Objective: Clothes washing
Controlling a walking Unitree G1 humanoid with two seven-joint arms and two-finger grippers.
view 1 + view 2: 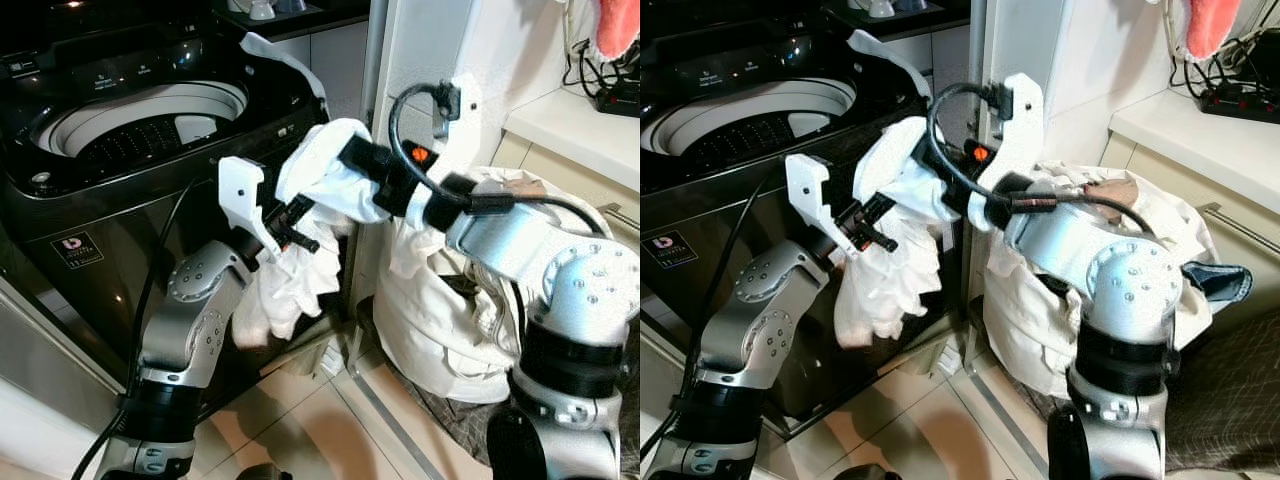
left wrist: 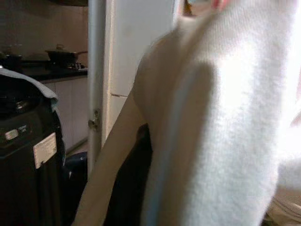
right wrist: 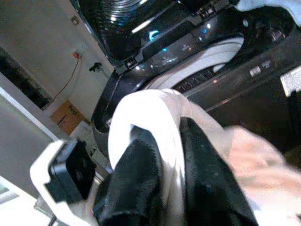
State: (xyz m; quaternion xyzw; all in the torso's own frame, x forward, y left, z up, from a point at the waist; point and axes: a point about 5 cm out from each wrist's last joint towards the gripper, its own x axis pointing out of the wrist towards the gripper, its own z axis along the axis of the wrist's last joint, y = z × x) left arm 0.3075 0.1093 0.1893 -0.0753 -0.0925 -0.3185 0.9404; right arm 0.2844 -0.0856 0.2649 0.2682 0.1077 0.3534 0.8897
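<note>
So the robot's got a white garment hoisted up in front of the top-load washing machine, level with the machine's front right corner but not yet over the tub. The right gripper is clamped on the upper bunch of the cloth; from its wrist camera you can see the two black fingers with white fabric pinched between and draped over them. The left gripper is pushed in from below where the rest of the garment hangs down toward the floor (I think it's gripping a fold, but the cloth blocks its own camera and from the head view I honestly can't tell whether the fingers are shut on anything). The lid is up and the drum is open, so the drop is clear. The rest of the laundry sits in a pale bag on the floor just beside the machine's right side. To do this bit well, I'd say it should lift higher so the dangling tail clears the machine's front rim, carry both grippers across until the bundle is over the middle of the tub, and only then let go, right first. Otherwise that tail will likely snag on the front edge.
</note>
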